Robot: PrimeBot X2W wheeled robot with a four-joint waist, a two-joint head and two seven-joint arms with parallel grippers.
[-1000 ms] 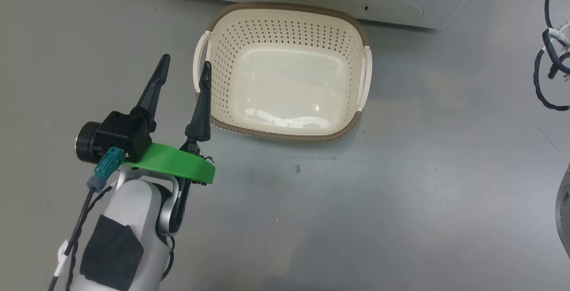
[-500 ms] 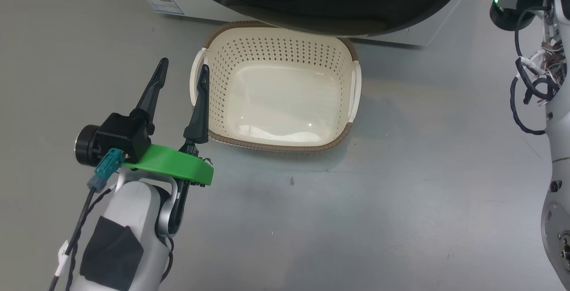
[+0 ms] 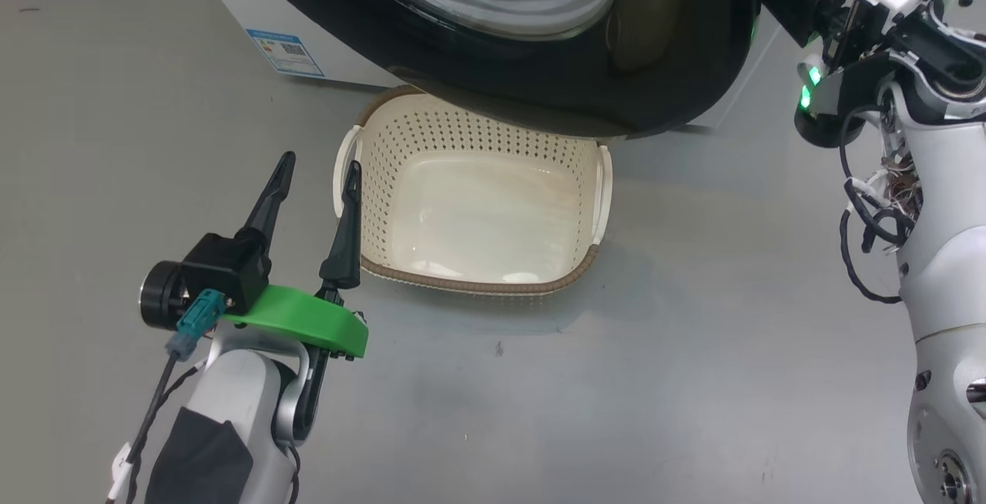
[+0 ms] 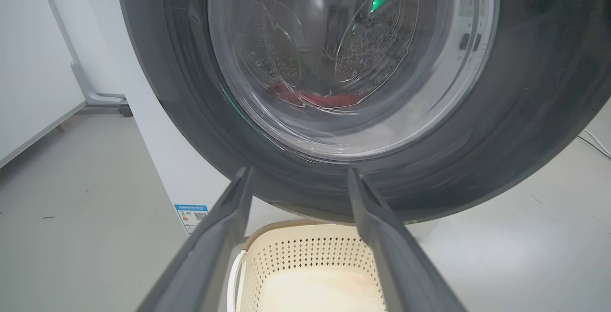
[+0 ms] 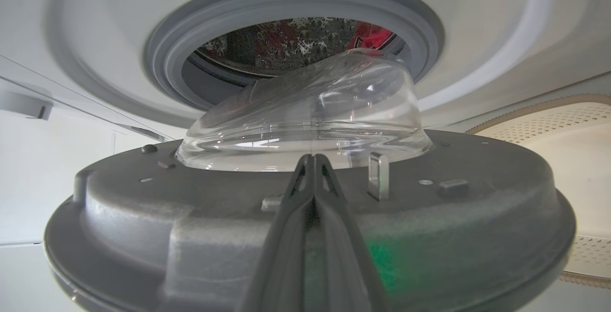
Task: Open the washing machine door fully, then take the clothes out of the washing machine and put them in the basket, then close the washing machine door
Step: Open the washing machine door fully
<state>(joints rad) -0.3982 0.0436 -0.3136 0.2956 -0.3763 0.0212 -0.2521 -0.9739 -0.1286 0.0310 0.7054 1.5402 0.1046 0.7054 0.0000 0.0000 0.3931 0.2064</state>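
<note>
Basket (image 3: 477, 286): perforated cream plastic, rounded corners

A: Can a hand reach inside?
B: Not easily. The washing machine door (image 3: 655, 65) stands before the round opening (image 5: 267, 45); only a gap shows past its glass bowl (image 5: 305, 111).
A: And the basket (image 3: 477, 286)?
B: The door hangs over its back edge. Its front is free.

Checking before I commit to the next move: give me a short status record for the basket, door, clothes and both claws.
basket: on the floor, empty
washing machine door: partly open, hanging over the basket's far end
clothes: red, inside the washing machine
left claw: open, empty, beside the basket
right claw: shut, tips at the door's inner face by the latch
</note>
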